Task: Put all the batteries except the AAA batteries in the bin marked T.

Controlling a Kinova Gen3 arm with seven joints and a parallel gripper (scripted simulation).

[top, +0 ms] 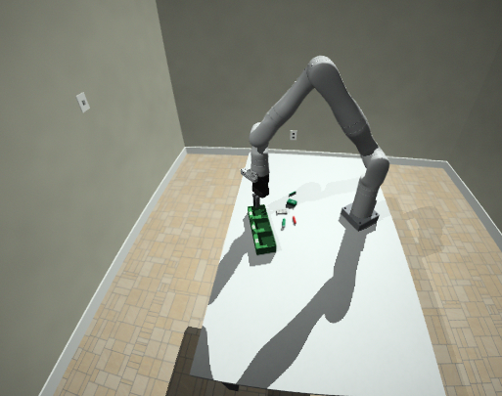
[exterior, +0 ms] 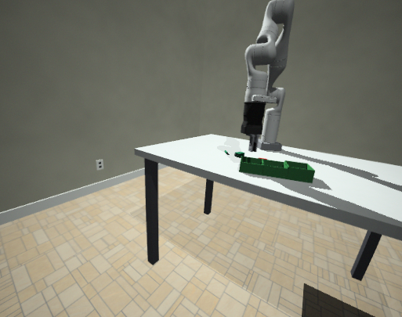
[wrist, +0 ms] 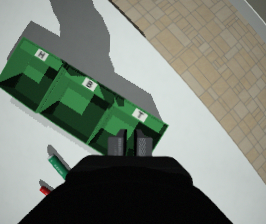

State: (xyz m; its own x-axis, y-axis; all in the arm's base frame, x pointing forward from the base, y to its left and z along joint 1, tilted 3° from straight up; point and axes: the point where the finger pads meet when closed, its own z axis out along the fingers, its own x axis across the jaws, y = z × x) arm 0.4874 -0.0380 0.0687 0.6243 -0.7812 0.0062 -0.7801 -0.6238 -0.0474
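A green three-compartment bin (top: 261,230) lies on the white table, also in the exterior view (exterior: 277,169) and in the wrist view (wrist: 81,100). Each compartment carries a small white label: H, B and T. My gripper (top: 255,199) hangs point-down just above the bin's far end compartment (wrist: 127,142). Its fingers stand close together with a narrow gap, and I cannot make out whether anything is between them. Small loose things lie right of the bin: a green block (top: 292,202), a thin green piece (top: 293,194), a white piece (top: 281,212), a green cylinder (top: 283,224) and a red cylinder (top: 295,220).
The arm's base (top: 360,216) is bolted to the table right of the loose things. The table's left edge runs close beside the bin, with the tiled floor below.
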